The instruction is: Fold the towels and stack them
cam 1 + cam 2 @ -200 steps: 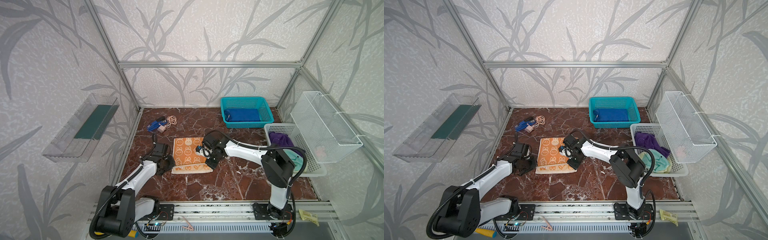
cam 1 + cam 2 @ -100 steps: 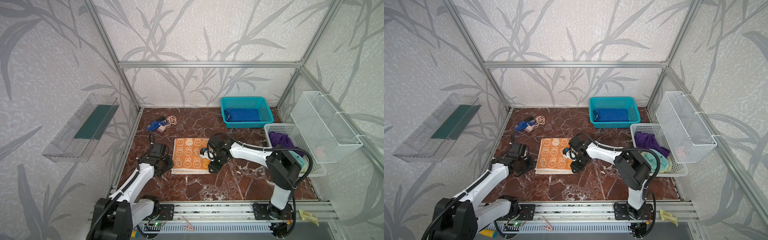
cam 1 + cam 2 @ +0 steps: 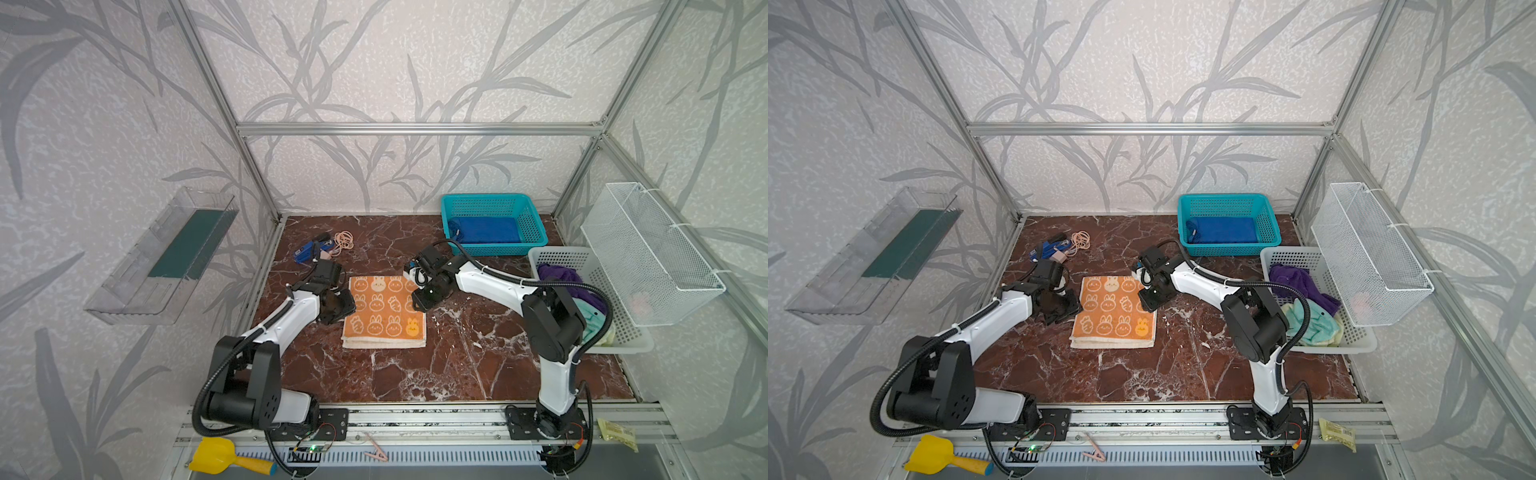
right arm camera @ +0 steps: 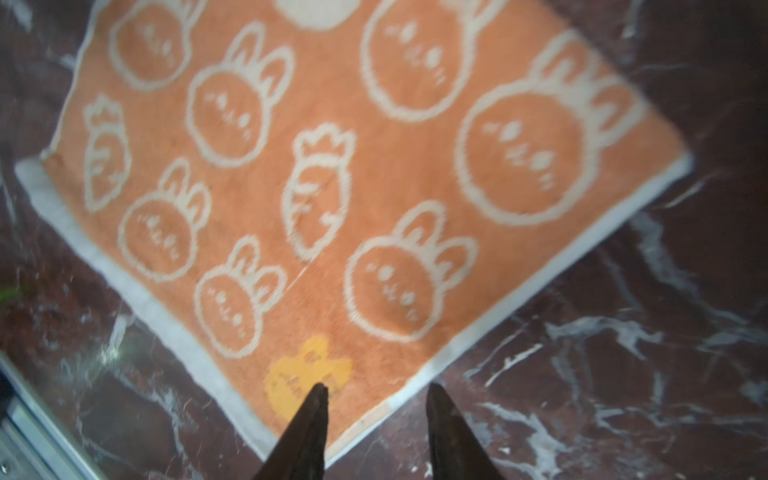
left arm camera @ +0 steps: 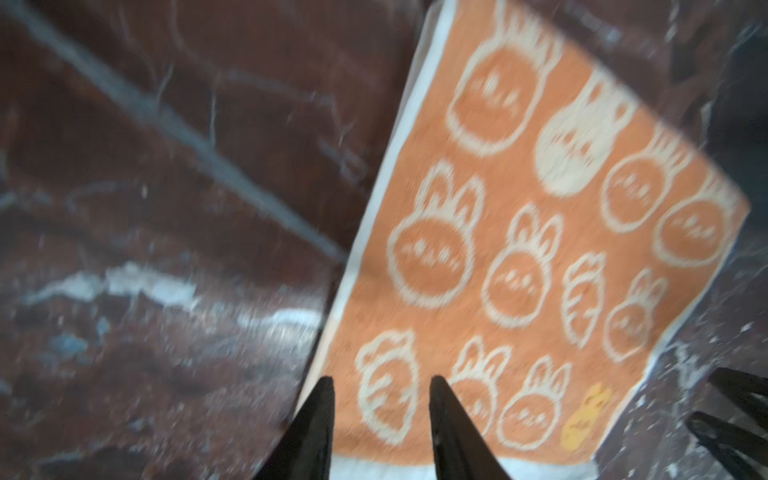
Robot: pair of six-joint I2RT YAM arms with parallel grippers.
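Here, the orange terry towel with white rabbit and carrot prints (image 3: pixel 384 309) (image 3: pixel 1115 309) lies flat on the dark red marble-patterned bench (image 3: pixel 457 365) (image 3: pixel 1183 365). It is folded to a near-square, and cream layers show stacked along its front edge. A single yellow figure sits near its front right corner.

The left arm (image 3: pixel 286 320) (image 3: pixel 992 318) reaches to the towel's left edge. In the left wrist view its jaws stand apart and empty, and the black fingertips (image 5: pixel 320 415) sit over the towel (image 5: pixel 540 249) close to that edge. Whether they touch the cloth cannot be told.

The right arm (image 3: pixel 490 282) (image 3: pixel 1200 282) comes in at the towel's right edge, toward its far corner. In the right wrist view its jaws are likewise apart with nothing between them. One black fingertip (image 4: pixel 311 424) overlaps the towel (image 4: pixel 332 187) by the yellow figure, and the other is off the cloth, over bare bench.

Beyond the towel's far right corner stands a teal perforated plastic basket (image 3: pixel 534 220) (image 3: pixel 1268 224) with the plain royal blue towel (image 3: pixel 486 230) (image 3: pixel 1223 230) folded inside. To the towel's right, well apart, a white perforated plastic basket (image 3: pixel 557 254) (image 3: pixel 1291 253) holds the crumpled purple towel (image 3: pixel 559 274) (image 3: pixel 1296 280) and the pale yellow-and-teal towel (image 3: pixel 596 322) (image 3: pixel 1308 324).
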